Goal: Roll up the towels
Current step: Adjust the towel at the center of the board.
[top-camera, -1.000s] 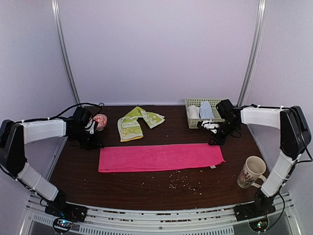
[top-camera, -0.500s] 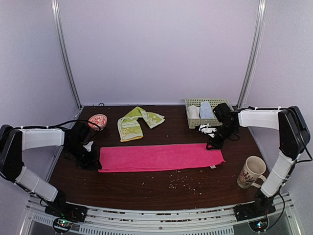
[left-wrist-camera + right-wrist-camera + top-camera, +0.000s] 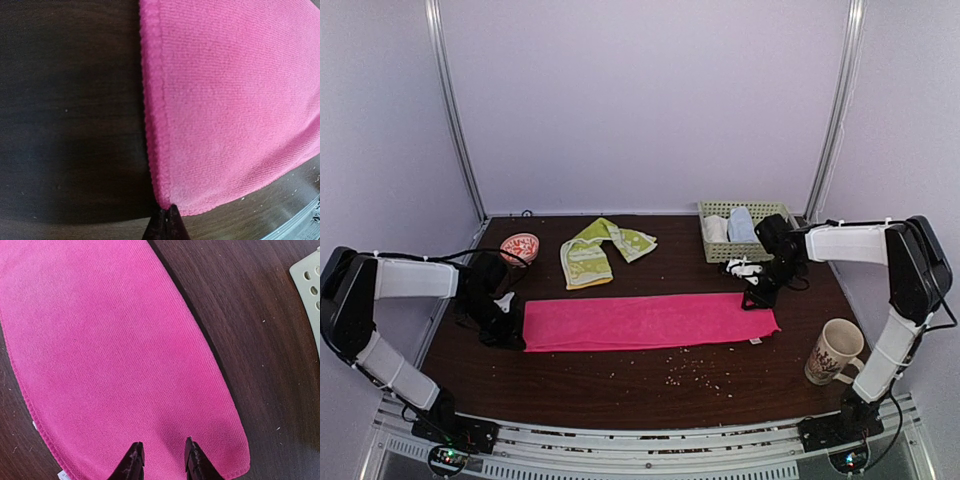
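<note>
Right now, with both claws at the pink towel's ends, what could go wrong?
The left claw is shut at a corner of the pink towel; it may grip only hem and slip.
Crumbs lie just in front of the towel and could get rolled in.
The right claw is open over the other end, so the roll may start skewed.

A long hot-pink towel (image 3: 648,321) lies spread flat across the middle of the dark counter (image 3: 620,395), with the left pincer (image 3: 510,335) low at its left end and the right pincer (image 3: 750,298) at its far right corner. Behind it lies a crumpled yellow-green cloth (image 3: 590,252), with a small red-patterned bowl (image 3: 520,247) to its left and a pale basket (image 3: 730,254) to its right holding a white cloth (image 3: 716,229) and a light-blue cloth (image 3: 742,226). A mug (image 3: 833,350) stands near the right edge, and crumbs (image 3: 692,372) dot the counter in front of the towel.
</note>
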Available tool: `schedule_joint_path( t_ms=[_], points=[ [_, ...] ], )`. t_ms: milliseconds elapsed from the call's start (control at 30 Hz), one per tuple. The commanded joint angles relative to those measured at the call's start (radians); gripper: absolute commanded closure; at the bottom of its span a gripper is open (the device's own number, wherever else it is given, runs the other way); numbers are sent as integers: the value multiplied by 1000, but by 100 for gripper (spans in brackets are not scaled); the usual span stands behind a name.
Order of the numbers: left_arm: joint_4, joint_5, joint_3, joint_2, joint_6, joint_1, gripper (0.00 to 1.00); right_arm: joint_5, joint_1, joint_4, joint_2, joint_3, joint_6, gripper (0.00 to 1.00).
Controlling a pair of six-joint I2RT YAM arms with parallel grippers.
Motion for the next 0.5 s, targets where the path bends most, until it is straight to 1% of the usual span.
schedule_joint_path(
  t_ms=[0,167,333,467],
  points=[
    [-10,-36,12,-11,16,5,100,45,6,16,26,-16,0,71],
    [-94,-93,27,-72,18,4,100,81,6,14,47,-15,3,71],
    [-166,-99,26,-137,25,5,100,101,-1,12,30,-23,3,71],
    [-167,-89,3,-122,36,5,100,22,-7,-54,-26,-29,-39,71]
  ],
)
